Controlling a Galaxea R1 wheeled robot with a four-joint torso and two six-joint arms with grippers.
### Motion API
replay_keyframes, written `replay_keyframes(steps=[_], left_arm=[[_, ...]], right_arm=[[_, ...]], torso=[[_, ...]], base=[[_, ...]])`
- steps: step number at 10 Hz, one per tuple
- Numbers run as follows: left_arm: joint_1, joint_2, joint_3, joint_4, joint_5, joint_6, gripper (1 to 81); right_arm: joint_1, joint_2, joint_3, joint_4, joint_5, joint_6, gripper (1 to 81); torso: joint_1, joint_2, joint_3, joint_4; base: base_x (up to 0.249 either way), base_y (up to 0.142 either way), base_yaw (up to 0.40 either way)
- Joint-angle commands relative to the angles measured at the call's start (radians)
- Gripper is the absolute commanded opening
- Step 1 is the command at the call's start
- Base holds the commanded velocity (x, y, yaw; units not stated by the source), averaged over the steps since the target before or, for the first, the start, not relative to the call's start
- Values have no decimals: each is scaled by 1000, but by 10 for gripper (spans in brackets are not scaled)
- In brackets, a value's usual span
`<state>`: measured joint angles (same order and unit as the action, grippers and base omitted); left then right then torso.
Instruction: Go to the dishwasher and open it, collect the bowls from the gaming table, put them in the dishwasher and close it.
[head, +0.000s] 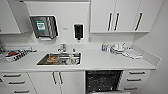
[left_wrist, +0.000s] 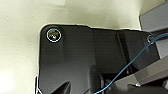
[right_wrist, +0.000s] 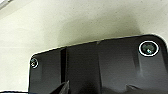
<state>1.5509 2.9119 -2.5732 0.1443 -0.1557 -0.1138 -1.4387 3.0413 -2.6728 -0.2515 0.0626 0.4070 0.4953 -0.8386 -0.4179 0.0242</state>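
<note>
The dishwasher is straight ahead under the white counter, right of the sink. It stands open, showing a dark racked interior, and the top edge of its lowered door is at the lower rim of the head view. The bowls and the gaming table are out of view. In the left wrist view my arm's dark plate hangs over pale speckled floor, with a blue cable crossing it. The right wrist view has the same kind of plate over pale floor.
A steel sink holds dishes, with a tap behind it. A dish rack stands on the counter's left. Cups and small items sit at the back right. Drawers flank the dishwasher on the right, cabinet doors on the left.
</note>
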Motion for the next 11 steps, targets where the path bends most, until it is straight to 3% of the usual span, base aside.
replay_keyframes(steps=[1, 2, 3, 6, 8, 11], left_arm=[[-27, -6, 4, -3, 53, -6, 811], [-27, -6, 4, -2, 53, -6, 811], [-25, -8, 4, 0, 53, -4, 811], [-25, -16, 4, 0, 53, -4, 811], [-25, -14, 4, -3, 53, -4, 811], [-21, -11, 4, -5, 51, -4, 811]], right_arm=[[43, -3, 4, -18, -41, -5, 811], [42, -2, 4, -23, -41, -5, 811], [42, -2, 7, -25, -41, -5, 811], [40, 3, 10, -25, -41, -5, 811], [36, 3, 5, -26, -41, -5, 811], [39, 0, 5, -26, -41, -5, 811]], torso=[[-62, 96, 68, 0], [-84, 130, 76, 0], [-108, 166, 40, 0], [-169, 259, 53, 0], [-214, 329, 154, 0], [-267, 413, 221, 0]], base=[[0, 0, 0], [0, 0, 0], [0, 0, 0], [0, 0, 0], [0, 0, 0], [0, 0, 0]])
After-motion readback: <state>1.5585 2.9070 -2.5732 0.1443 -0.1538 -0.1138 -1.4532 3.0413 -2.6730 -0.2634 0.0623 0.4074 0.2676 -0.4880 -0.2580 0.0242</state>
